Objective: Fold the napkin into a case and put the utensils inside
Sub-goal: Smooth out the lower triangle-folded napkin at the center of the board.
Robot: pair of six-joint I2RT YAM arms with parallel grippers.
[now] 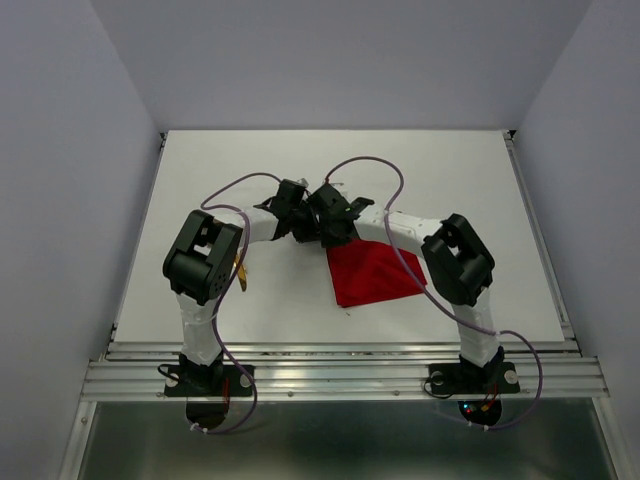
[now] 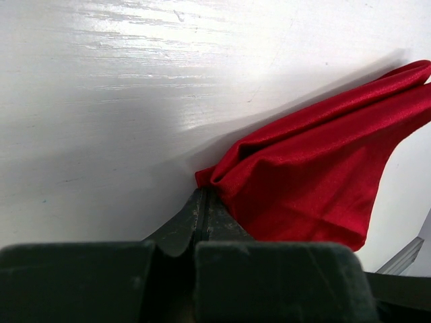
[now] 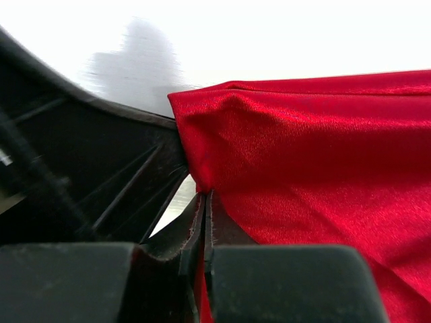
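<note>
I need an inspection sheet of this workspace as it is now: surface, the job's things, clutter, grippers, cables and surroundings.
Surface: white table, glossy.
Job's things: red napkin partly folded, right of centre; gold utensil mostly hidden behind the left arm; fork not seen.
Clutter: nothing seen.
Grippers: left gripper and right gripper are both shut on the napkin, close together at its far left corner.
Cables: purple cables loop over both arms.
Surroundings: grey walls on three sides; metal rail at the near edge.

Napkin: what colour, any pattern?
Plain bright red, no pattern; the napkin shows best in the right wrist view.
</note>
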